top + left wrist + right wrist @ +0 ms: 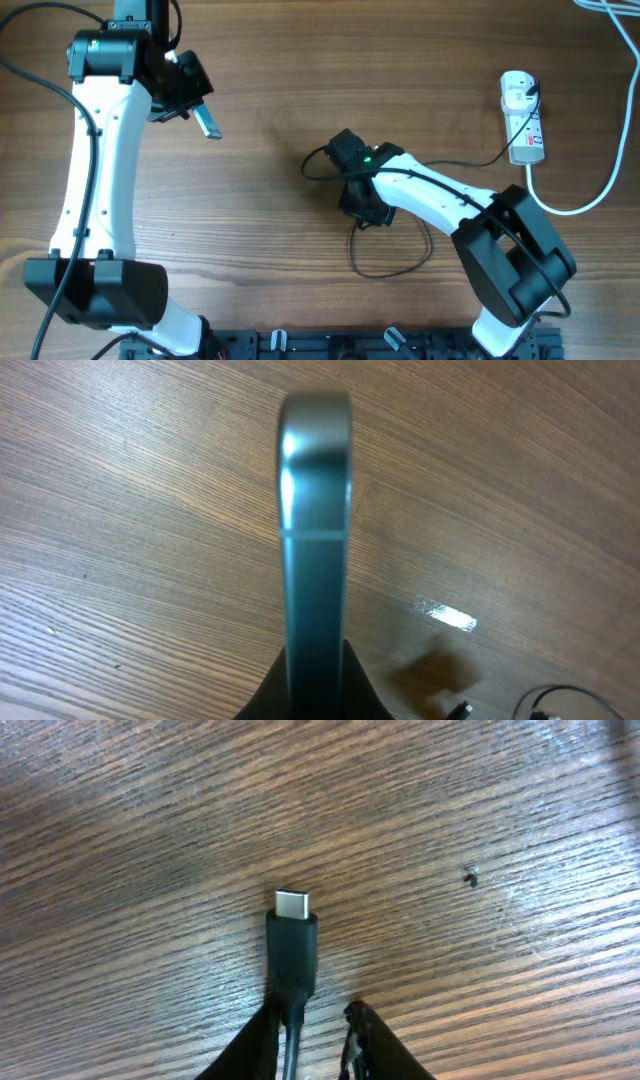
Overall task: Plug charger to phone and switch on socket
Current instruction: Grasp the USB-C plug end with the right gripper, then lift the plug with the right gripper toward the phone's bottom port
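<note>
Right gripper [312, 1028]: low over the table [270, 80], well left of the socket [523, 120], fingers part open around the cord just behind the plug body
Charger [292, 935]: the metal tip pokes out ahead of the fingers, lying on the wood. Slack cord lies looped on the robot's side and a thin run leads away right to the socket
Charger handling: probably light and limp, with only the moulded plug stiff. A grip on that body would likely steer the tip better than one on the cord
Left gripper [196, 108]: farther left of the socket, closed on the phone [315, 510], which it holds edge-on above the wood
Phone handling: rigid, smooth-sided, likely slippery and breakable. Pinch it across the flat faces and keep the port end clear
Socket: farthest, at the right; its switch is too small to read
</note>
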Available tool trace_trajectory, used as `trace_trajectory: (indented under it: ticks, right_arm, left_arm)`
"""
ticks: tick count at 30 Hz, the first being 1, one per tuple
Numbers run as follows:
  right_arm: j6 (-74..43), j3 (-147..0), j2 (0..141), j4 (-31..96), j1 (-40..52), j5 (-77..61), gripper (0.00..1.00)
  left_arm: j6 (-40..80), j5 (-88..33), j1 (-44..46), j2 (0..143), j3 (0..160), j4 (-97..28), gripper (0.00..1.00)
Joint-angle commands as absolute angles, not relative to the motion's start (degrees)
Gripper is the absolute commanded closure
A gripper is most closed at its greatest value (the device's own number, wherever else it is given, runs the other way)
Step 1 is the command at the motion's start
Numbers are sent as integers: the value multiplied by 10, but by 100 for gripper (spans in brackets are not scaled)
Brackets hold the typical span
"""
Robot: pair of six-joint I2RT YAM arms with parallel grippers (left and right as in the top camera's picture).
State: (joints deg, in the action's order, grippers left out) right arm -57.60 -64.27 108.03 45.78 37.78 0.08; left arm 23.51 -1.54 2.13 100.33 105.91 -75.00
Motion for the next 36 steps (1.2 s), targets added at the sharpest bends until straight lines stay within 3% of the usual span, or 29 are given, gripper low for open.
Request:
trace_trajectory:
  ticks: [1, 3, 15, 18, 22, 24, 36]
  right_arm:
    - [-574, -623, 1122, 453, 376, 23, 76]
    - [-574, -623, 1122, 452, 376, 28, 82]
    - [-569, -623, 1122, 442, 376, 28, 88]
    - [-554, -623, 1122, 435, 376, 32, 88]
    - [-555, -623, 1122, 434, 376, 44, 77]
    - [-554, -623, 1122, 433, 376, 47, 77]
    - [-540, -623, 1122, 428, 376, 29, 92]
  left_arm:
    - [245, -12, 20, 1003, 1060, -746, 96]
    - [245, -12, 20, 1003, 1060, -746, 96]
    - [245, -12, 20, 1003, 1060, -746, 96]
    - [245, -12, 20, 1003, 1060, -746, 96]
    - [244, -15, 20, 1003, 1060, -746, 96]
    - [244, -15, 20, 1003, 1060, -746, 96]
    - [245, -15, 20, 1003, 1060, -746, 96]
